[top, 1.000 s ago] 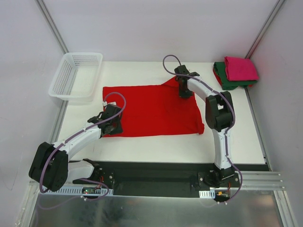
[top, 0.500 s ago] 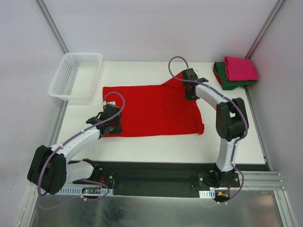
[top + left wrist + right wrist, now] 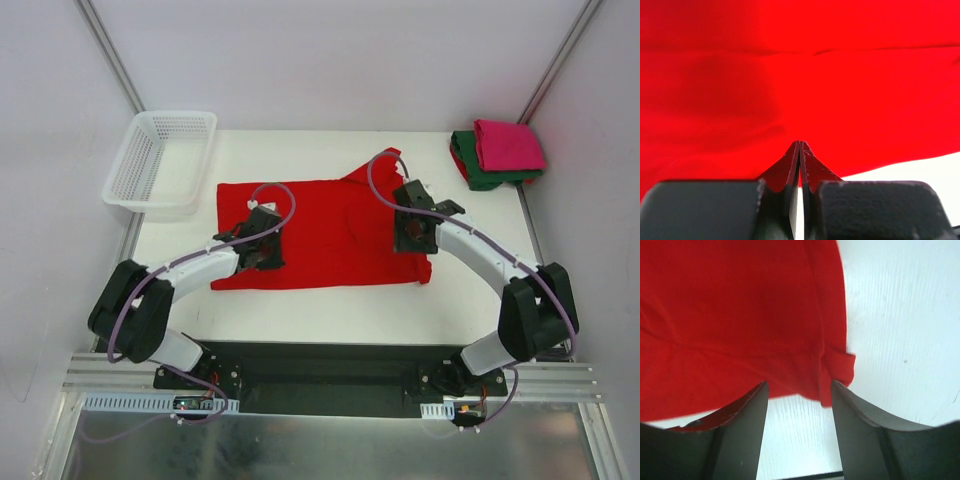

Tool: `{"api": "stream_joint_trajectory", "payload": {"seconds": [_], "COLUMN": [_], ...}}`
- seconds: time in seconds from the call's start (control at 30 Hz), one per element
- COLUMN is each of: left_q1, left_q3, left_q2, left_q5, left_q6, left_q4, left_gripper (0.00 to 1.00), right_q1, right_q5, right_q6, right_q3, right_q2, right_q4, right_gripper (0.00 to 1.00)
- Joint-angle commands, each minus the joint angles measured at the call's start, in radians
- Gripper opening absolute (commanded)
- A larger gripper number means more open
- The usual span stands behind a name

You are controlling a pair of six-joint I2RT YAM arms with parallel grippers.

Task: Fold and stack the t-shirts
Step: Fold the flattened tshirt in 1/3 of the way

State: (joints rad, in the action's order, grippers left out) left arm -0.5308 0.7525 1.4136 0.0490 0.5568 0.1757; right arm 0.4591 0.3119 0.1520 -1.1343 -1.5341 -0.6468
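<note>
White table (image 3: pixel 300 305) carries the red t-shirt (image 3: pixel 330 210) spread flat, its long axis running 9 to 3 o'clock. Left gripper (image 3: pixel 799 149) hovers shut and empty by its near edge at 7 o'clock. Right gripper (image 3: pixel 798 390) hangs spread wide over the 4 o'clock corner, nearer the folded stack (image 3: pixel 500 152) at 2 o'clock.

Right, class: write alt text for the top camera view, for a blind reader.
A red t-shirt lies spread on a white table; the left gripper hovers shut and empty over its left part, the right gripper hangs open over its right edge. A folded pink t-shirt sits on a green t-shirt far right; a white mesh basket stands far left.
</note>
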Motion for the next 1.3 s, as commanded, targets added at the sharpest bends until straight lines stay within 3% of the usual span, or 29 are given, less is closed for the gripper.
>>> {"api": "stream_joint_trajectory", "payload": {"seconds": [0.0,0.27,0.9,1.0,1.13,1.27], "left_q1": [-0.044,-0.077,-0.078,-0.078,-0.080,-0.080], "left_q3": [0.099,0.208,0.170,0.159,0.145,0.128], "left_q2": [0.108,0.238,0.277,0.275,0.274,0.271], "left_q5": [-0.046,-0.095,-0.083,-0.077,-0.071,-0.054], "left_q6": [-0.015,-0.017,-0.009,-0.008,-0.011,-0.012], "left_q4": [-0.110,-0.137,-0.148,-0.148,-0.147,-0.147], "left_gripper": [0.00,0.00,0.00,0.00,0.00,0.00], "right_q1": [0.047,0.061,0.059,0.061,0.061,0.059], "right_q5": [-0.014,0.042,0.113,0.125,0.159,0.194], "right_q6": [0.072,0.104,0.138,0.141,0.155,0.169], "right_q3": [0.088,0.195,0.206,0.209,0.208,0.202], "right_q2": [0.118,0.187,0.043,0.035,0.029,0.023], "right_q4": [-0.068,-0.067,-0.085,-0.086,-0.102,-0.129], "right_gripper": [0.57,0.58,0.55,0.46,0.19,0.09]}}
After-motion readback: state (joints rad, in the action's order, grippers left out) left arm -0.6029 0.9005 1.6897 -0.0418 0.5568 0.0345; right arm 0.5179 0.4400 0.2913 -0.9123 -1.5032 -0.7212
